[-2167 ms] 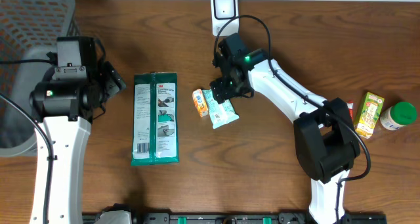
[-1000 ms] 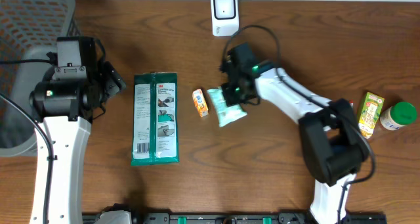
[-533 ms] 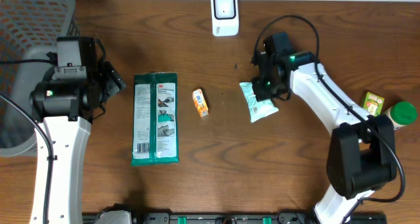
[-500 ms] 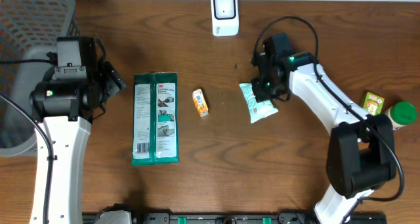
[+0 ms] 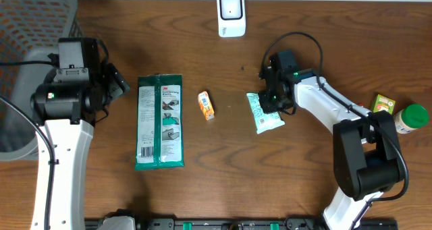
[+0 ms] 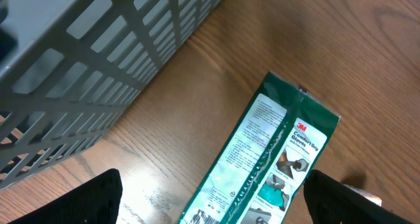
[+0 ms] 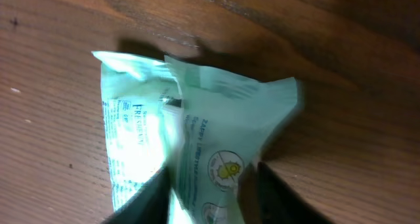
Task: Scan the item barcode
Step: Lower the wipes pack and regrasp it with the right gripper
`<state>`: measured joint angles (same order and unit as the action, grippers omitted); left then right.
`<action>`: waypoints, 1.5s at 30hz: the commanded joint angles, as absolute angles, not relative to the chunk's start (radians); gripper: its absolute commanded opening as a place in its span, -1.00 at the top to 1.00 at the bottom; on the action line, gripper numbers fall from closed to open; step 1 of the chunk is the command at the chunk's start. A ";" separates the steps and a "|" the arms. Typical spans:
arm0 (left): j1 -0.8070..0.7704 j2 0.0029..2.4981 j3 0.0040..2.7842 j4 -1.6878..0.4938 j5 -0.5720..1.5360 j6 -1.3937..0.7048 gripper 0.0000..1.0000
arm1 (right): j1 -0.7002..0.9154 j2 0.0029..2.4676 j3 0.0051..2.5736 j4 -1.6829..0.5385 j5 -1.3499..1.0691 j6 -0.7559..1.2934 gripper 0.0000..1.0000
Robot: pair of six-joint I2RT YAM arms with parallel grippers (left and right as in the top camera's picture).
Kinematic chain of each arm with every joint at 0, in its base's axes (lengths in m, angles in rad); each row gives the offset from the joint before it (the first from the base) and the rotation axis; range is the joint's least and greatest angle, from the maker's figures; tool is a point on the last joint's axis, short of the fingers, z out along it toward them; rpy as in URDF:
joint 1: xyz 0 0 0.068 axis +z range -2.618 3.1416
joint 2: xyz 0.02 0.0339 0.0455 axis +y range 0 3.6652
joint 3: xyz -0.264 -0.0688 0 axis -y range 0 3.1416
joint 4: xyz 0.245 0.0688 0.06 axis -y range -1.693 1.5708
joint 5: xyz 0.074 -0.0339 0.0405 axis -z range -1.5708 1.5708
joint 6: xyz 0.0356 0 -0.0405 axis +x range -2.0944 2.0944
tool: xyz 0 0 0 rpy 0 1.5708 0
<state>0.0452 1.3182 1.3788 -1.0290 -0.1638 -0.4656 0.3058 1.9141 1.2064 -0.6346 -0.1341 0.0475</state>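
Right claw sits low over the mint pouch, one finger on each side of its crumpled top edge. The wrist view is blurred, so it's impossible to tell whether the fingers are pinching the film or just flanking it.

The pouch lies flat on the table, right of centre, nearer than the scanner and off to its right, well apart from it. The scanner stands at the far edge with its window facing the work area, so an item most likely has to be lifted and turned toward it. Lying where it is, the pouch isn't being presented. Small print shows on the upper face, but no barcode can be made out in either view.

Left claw has its fingers wide apart and holds nothing. It hangs beside the grey basket, just left of the big green pack. That looks like a parking spot that keeps the scanner lane free.

A small orange box sits alone between the pack and the pouch. The juice carton and the green-lidded jar are grouped at the far right, probably as a holding zone.
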 commanded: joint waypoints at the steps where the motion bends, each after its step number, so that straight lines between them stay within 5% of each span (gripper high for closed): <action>1: 0.049 1.313 1.386 -1.032 -0.177 -0.453 -0.78 | 0.302 1.916 1.191 -0.632 -0.139 0.052 -0.21; 8: 0.049 1.313 1.386 -1.032 -0.177 -0.453 -0.78 | 0.289 1.897 1.267 -0.704 -0.167 0.077 -0.27; 13: 0.049 1.313 1.386 -1.032 -0.177 -0.453 -0.78 | 0.287 1.876 1.309 -0.772 -0.247 0.073 -0.63; 26: 0.049 1.313 1.386 -1.032 -0.177 -0.453 -0.78 | 0.287 1.886 1.168 -0.637 -0.186 0.074 -0.13; 45: 0.049 1.313 1.386 -1.032 -0.177 -0.453 -0.78 | 0.279 1.875 1.098 -0.463 -0.187 0.075 -0.13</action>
<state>0.0452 1.3182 1.3788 -1.0290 -0.1638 -0.4652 0.3050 1.8866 1.1114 -0.4736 -0.2047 0.0723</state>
